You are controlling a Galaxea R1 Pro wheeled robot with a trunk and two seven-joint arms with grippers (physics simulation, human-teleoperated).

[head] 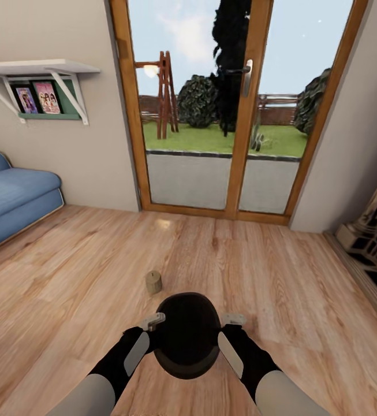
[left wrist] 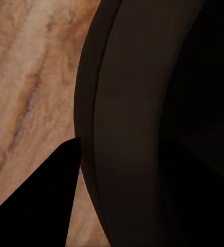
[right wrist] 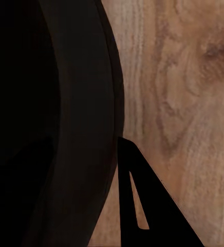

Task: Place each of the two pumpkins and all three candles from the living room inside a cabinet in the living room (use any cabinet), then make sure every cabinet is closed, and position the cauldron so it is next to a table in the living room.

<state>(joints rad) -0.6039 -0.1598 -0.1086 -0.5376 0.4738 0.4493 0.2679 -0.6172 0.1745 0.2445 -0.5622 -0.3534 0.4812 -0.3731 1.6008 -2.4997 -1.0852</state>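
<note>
The black cauldron (head: 187, 341) hangs low over the wood plank floor, just in front of me, its dark mouth facing up. My left gripper (head: 153, 321) grips its rim on the left side and my right gripper (head: 233, 319) grips it on the right. The left wrist view has the cauldron's wall (left wrist: 132, 128) up close beside one dark finger (left wrist: 40, 206). The right wrist view gives the same: the cauldron's wall (right wrist: 76, 128) and a finger (right wrist: 153, 216) outside it. One beige candle (head: 153, 282) stands on the floor just beyond the cauldron, slightly left.
A blue sofa (head: 9, 196) sits at the left under a white wall shelf (head: 38, 69) with framed pictures. Wood-framed glass doors (head: 234, 115) stand straight ahead. A pale stepped structure (head: 373, 231) lines the right edge. Open plank floor (head: 240, 260) lies between.
</note>
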